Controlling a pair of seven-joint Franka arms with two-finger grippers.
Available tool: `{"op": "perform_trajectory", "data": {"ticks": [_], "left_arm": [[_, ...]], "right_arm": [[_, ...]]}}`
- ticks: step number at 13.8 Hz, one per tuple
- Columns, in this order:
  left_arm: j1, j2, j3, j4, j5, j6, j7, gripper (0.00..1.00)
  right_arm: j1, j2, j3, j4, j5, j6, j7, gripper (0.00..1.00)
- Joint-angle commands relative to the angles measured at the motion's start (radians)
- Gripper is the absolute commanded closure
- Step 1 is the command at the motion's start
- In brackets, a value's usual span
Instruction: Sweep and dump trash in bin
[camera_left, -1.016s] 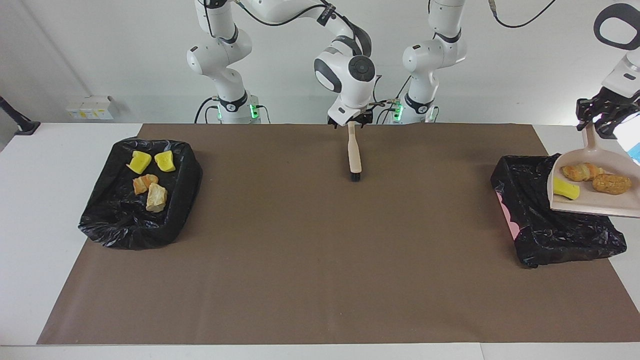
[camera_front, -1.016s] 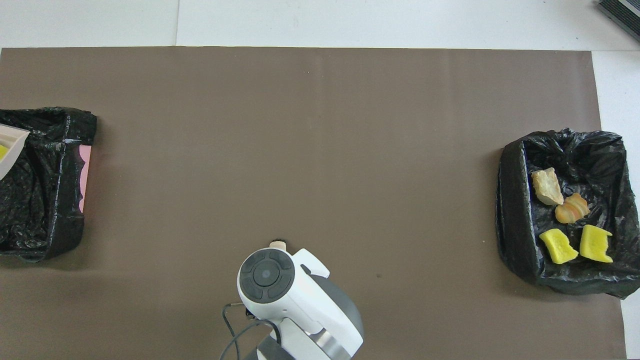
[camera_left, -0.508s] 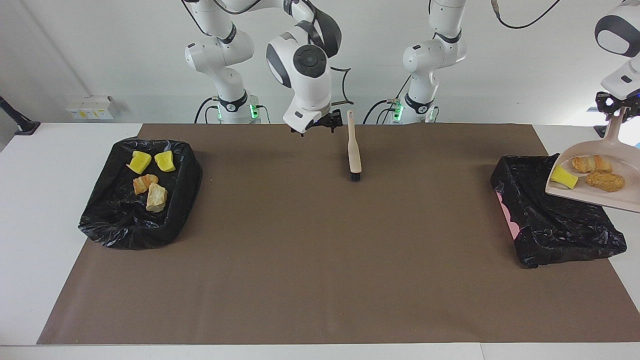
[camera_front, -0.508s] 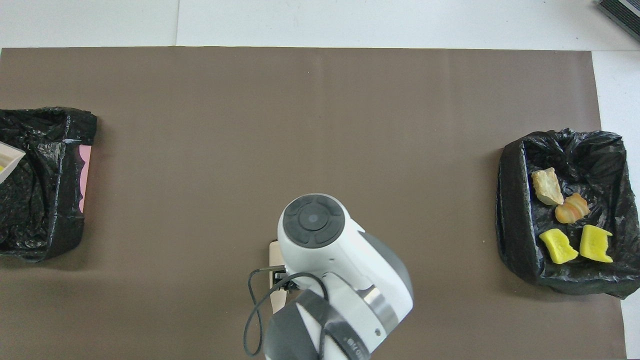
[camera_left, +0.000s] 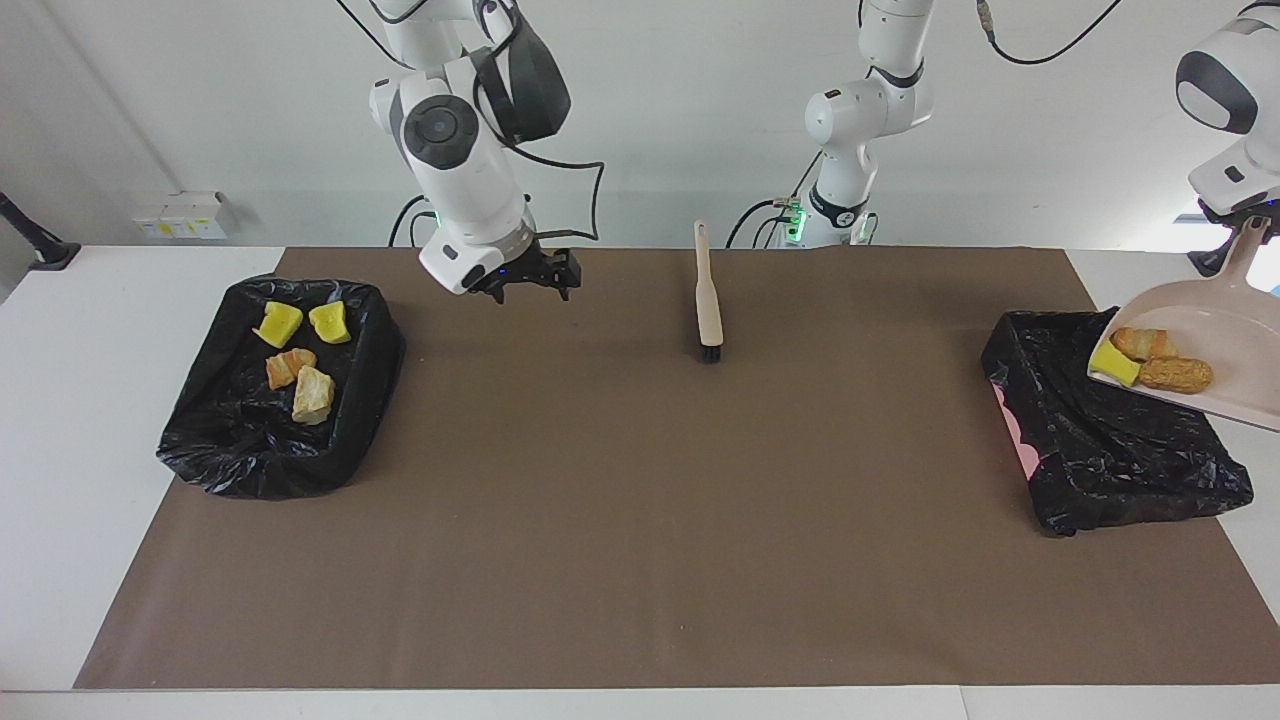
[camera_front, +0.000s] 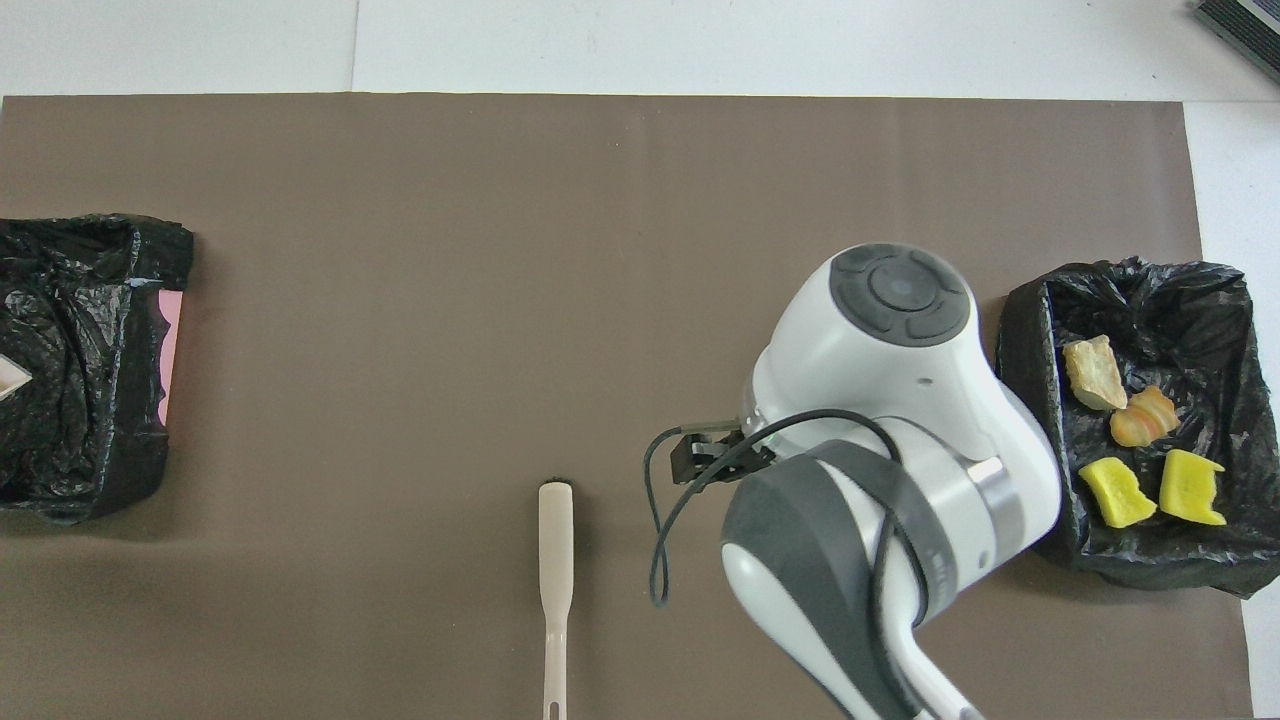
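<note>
Trash (camera_left: 1150, 358): 3 chunks in dustpan (camera_left: 1235, 340), 4 in bin (camera_left: 200, 440)

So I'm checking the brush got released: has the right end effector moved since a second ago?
Yes. The right end effector has left the brush and swung toward the bin holding four trash pieces. The brush lies alone on the mat.

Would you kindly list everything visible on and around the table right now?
Paper mat: one, brown, covering the table.
Bins: two, black-lined, one at each end of the table.
Trash: seven chunks; four in the bin at the right arm's end, three on the dustpan.
Dustpan: one, beige, tilted over the other bin.
Brush: one, beige, black bristles, lying mid-mat.
Left tool: shut on dustpan handle.
Right tool: open, empty, over the mat.
</note>
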Motion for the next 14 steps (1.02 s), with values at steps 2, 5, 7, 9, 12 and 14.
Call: {"op": "perform_trajectory", "data": {"ticks": [2,5,7,9,12,14], "left_arm": [[-0.069,-0.003,0.013,0.004,0.165,0.002,0.042,1.00],[-0.116,-0.003,0.013,0.003,0.206,0.004,0.049,1.00],[-0.121,0.006,0.005,0.004,0.324,-0.003,0.069,1.00],[-0.147,0.012,0.004,0.017,0.377,-0.006,0.095,1.00],[-0.182,0.022,0.002,0.038,0.452,-0.050,0.105,1.00],[-0.201,0.025,-0.001,0.072,0.444,-0.070,0.128,1.00]], "right_arm": [[-0.111,-0.021,0.004,0.032,-0.125,-0.021,-0.146,0.00],[-0.212,-0.018,0.008,0.068,-0.140,-0.012,-0.224,0.00],[-0.246,-0.019,0.004,0.078,-0.139,-0.021,-0.264,0.00],[-0.262,-0.019,0.003,0.097,-0.140,-0.027,-0.278,0.00],[-0.227,-0.019,-0.070,0.156,-0.143,-0.082,-0.311,0.00],[-0.158,-0.019,-0.150,0.196,-0.136,-0.126,-0.313,0.00]]}}
